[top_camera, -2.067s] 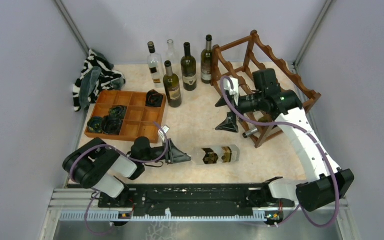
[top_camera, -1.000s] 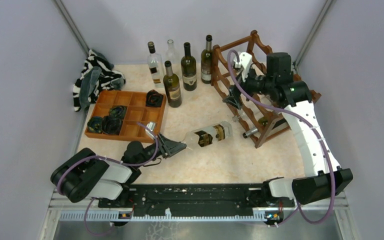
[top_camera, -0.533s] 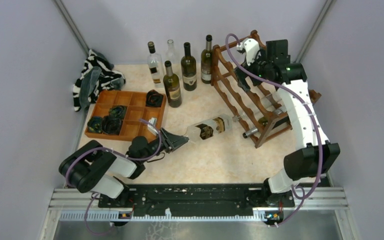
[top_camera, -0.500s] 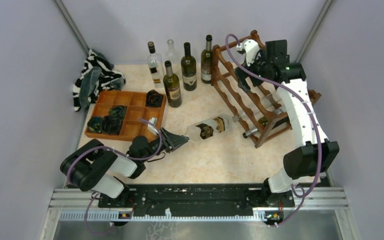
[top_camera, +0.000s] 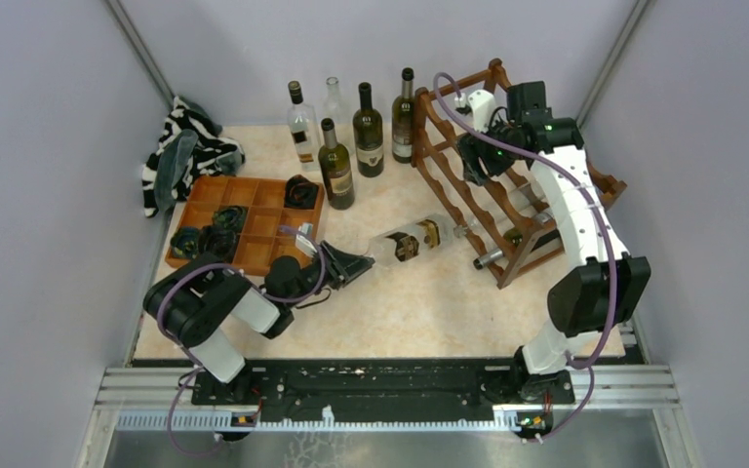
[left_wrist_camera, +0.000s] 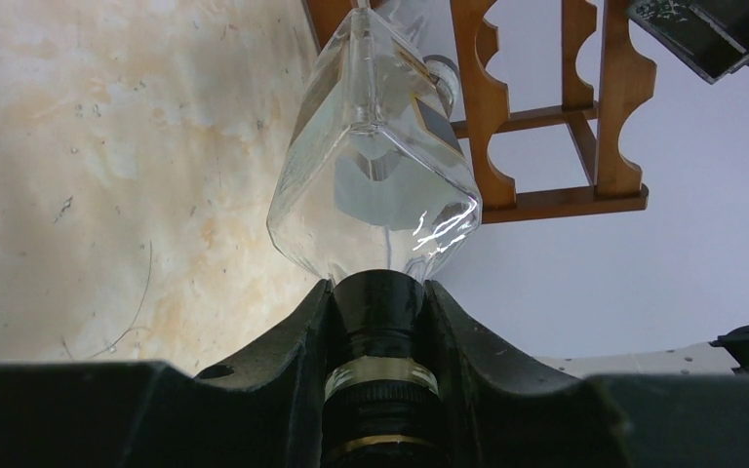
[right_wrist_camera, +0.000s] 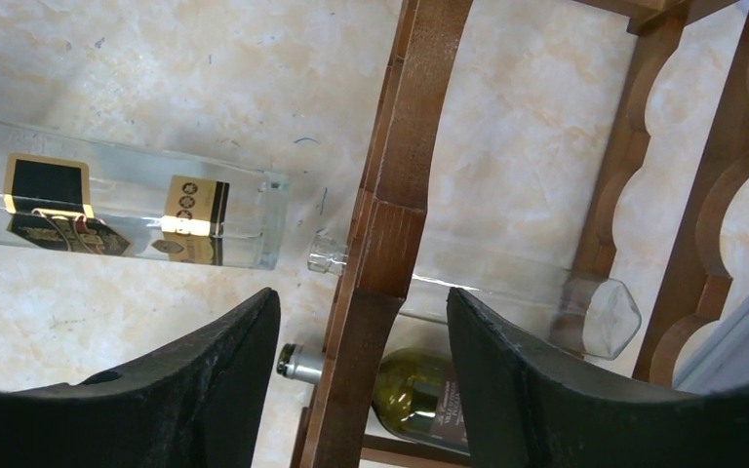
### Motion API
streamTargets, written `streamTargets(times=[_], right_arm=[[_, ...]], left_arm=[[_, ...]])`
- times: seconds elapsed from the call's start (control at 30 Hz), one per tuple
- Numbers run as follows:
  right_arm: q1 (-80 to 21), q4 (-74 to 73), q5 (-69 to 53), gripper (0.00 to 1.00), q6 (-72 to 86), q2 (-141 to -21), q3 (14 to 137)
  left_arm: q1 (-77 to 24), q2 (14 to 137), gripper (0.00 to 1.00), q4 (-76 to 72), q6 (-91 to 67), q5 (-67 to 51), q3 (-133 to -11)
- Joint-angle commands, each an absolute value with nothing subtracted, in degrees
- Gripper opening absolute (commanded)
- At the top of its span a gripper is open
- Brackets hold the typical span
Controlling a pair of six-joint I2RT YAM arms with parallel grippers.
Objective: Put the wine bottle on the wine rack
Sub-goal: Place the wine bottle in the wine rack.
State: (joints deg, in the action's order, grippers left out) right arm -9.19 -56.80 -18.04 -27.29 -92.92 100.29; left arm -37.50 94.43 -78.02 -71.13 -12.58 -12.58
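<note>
Snugly around wine bottle [left_wrist_camera: 375, 175] neck, left fingers [left_wrist_camera: 291, 375]

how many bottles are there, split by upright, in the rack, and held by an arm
upright bottles: 5
racked bottles in the wine rack: 2
held bottle in the left end effector: 1
total: 8
</note>
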Motion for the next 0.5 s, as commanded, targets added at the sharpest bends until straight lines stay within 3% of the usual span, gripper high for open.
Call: streamTargets(times=[0.0,0.17,0.47], right_arm=[[-8.80,-55.45,-17.66,0.61,-25.87,-93.54,101.67],[-8.13,-54.66,-16.82,0.47,-24.84,-94.07,100.73],[-7.06,-55.00,-18.19,0.08,-22.91,-92.90,100.07]], left_arm=[[-37.44,95.15,0.00,-96.61,-73.27,-12.37,-16.52],[-37.42,96.78,0.00,-97.89,-73.39,-12.06,-16.93],[-37.47,99.25,0.00,-100.06,-74.44,-11.79,-18.92]])
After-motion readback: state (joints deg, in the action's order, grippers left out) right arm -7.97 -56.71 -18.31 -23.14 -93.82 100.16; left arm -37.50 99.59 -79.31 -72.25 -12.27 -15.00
